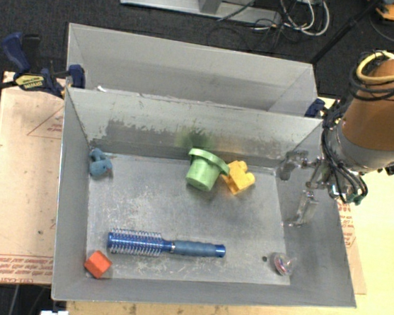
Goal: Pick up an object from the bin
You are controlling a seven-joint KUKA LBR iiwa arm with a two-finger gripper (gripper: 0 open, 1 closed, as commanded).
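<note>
One blue brush (pixel 165 245), one green cup (pixel 202 170) (tipped), one orange cube (pixel 97 264)

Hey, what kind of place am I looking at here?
Probably a robotics lab test station: a robot arm reaches into a grey metal bin of odd small things, such as a brush and a green cup, with cables on the floor behind.

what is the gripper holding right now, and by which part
Nothing. The gripper hangs open over the right side of the bin, with no thing between its fingers.
</note>
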